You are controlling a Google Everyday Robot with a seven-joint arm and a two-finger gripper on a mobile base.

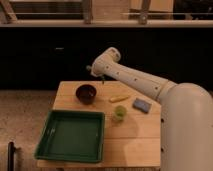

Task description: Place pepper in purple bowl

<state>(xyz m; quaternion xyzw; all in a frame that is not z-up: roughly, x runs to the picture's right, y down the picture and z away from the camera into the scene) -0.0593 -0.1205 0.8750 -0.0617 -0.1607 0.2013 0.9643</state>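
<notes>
The purple bowl (86, 93) is dark and round and sits on the wooden table (130, 135) at its far left. My gripper (94, 70) is at the end of the white arm, above the table's far edge, just behind and to the right of the bowl. A small green bit (102, 79) shows right under the wrist; I cannot tell whether it is the pepper. A light green object (119, 113) stands near the table's middle, and a yellow elongated object (119, 98) lies behind it.
A large green tray (50, 135) fills the table's front left. A blue sponge (142, 105) lies at the right. My white arm and base (185, 125) cover the table's right side. A dark wall stands behind the table.
</notes>
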